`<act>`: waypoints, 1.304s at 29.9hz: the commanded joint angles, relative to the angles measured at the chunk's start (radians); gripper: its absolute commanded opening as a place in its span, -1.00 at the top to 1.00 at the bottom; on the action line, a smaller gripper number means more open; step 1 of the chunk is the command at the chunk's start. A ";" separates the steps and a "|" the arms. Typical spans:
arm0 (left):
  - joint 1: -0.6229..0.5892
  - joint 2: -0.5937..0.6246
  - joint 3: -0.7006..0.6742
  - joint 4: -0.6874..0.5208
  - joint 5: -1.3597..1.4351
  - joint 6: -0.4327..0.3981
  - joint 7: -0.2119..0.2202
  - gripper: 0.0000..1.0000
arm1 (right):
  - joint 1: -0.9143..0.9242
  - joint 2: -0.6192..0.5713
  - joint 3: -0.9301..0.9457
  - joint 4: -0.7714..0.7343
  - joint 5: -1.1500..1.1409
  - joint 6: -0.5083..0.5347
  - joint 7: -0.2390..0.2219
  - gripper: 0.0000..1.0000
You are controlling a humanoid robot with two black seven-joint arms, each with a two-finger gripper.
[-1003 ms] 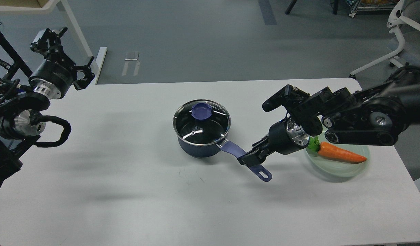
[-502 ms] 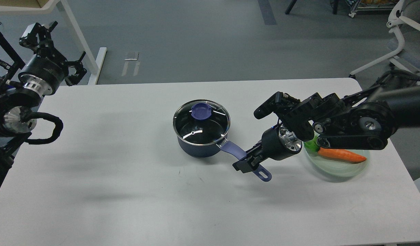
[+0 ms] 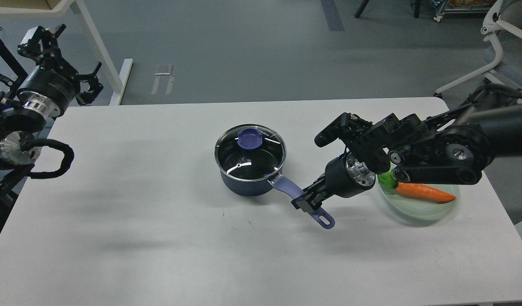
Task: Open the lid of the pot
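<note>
Pot sits mid-counter, glass lid seated flat on its rim, blue knob on top toward the far side of the pot. Lid not yet off.

Pot's purple handle sticks out to the near right of the pot. Right claw is down on the middle of that handle, fingers either side of it, looks clenched on it. Likely reason: pin the pot so it won't slide or tip when the lid gets pulled. Handle's end loop pokes out past the claw.

Left claw is well left of the pot, raised off the counter's far-left corner, fingers spread, holding nothing. Probably the free one meant for the knob; it has the whole reach to the pot to cover.

Right of the pot, beyond the right arm: pale green plate with a carrot lying in it, partly hidden by the arm. Not part of the lid job, just close to the arm's elbow.

Risk guess: glass lid, small knob, needs a centred pinch and straight lift.
</note>
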 commanded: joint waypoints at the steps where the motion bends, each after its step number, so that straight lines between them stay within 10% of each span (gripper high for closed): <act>1: -0.002 -0.001 0.003 0.000 0.000 -0.006 0.005 -0.99 | 0.006 0.001 0.000 0.001 0.001 0.003 -0.010 0.32; 26: -0.327 -0.137 0.193 -0.168 0.880 0.013 -0.005 -0.99 | 0.004 0.008 0.003 -0.017 -0.001 0.016 -0.007 0.59; 39: -0.315 -0.192 0.406 -0.327 1.606 0.259 -0.058 -0.98 | 0.003 0.005 0.012 -0.018 0.001 0.016 -0.007 0.60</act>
